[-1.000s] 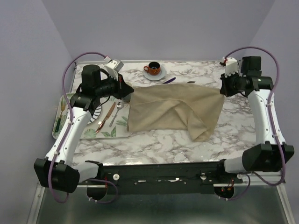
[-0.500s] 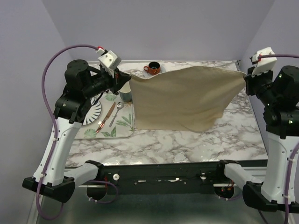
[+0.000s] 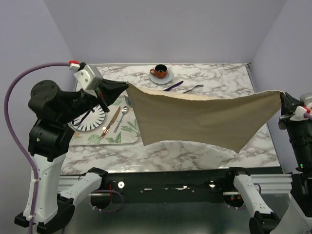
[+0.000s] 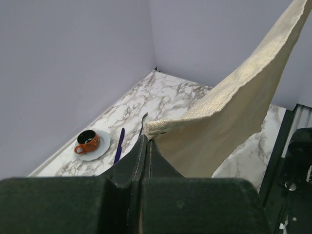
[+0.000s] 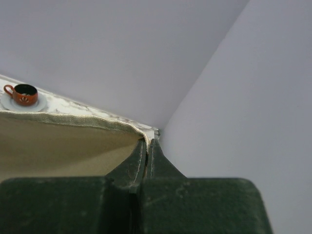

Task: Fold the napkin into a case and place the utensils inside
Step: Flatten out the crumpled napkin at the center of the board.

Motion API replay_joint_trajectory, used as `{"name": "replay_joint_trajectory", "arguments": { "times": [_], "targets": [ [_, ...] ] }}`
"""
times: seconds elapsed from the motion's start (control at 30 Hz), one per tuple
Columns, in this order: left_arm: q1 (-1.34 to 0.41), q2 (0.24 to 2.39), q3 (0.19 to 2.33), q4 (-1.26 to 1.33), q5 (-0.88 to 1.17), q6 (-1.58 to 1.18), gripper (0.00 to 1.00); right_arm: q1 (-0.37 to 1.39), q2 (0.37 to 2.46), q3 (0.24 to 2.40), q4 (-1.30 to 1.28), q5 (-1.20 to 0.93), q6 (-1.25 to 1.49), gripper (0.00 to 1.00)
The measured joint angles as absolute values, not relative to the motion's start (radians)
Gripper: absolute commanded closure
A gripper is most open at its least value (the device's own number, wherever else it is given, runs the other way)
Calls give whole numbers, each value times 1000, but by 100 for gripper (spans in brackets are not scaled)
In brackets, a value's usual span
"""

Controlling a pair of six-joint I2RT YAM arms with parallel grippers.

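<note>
Napkin [image 3: 195,119] higher, tauter now; corners inside left fingers [image 4: 129,165], right fingers [image 5: 128,166]

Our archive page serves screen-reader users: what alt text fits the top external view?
Two robot arms hold a beige napkin stretched in the air over a marble table, the left hand and right hand each pinching a corner. Behind it lie a purple knife, a fork and an orange cup.

Lavender walls [image 3: 161,29], marble table [image 3: 195,151]
</note>
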State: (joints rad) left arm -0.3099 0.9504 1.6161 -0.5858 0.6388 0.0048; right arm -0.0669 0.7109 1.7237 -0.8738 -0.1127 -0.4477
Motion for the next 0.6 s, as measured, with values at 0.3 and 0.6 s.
{"name": "replay_joint_trajectory", "arguments": {
  "times": [0.3, 0.6],
  "targets": [
    [-311, 900, 1645, -596, 691, -96, 100, -67, 693, 1789, -906, -84, -447, 99],
    [-316, 958, 1401, -535, 640, -195, 100, -67, 736, 1450, -776, 39, -479, 99]
  ]
}}
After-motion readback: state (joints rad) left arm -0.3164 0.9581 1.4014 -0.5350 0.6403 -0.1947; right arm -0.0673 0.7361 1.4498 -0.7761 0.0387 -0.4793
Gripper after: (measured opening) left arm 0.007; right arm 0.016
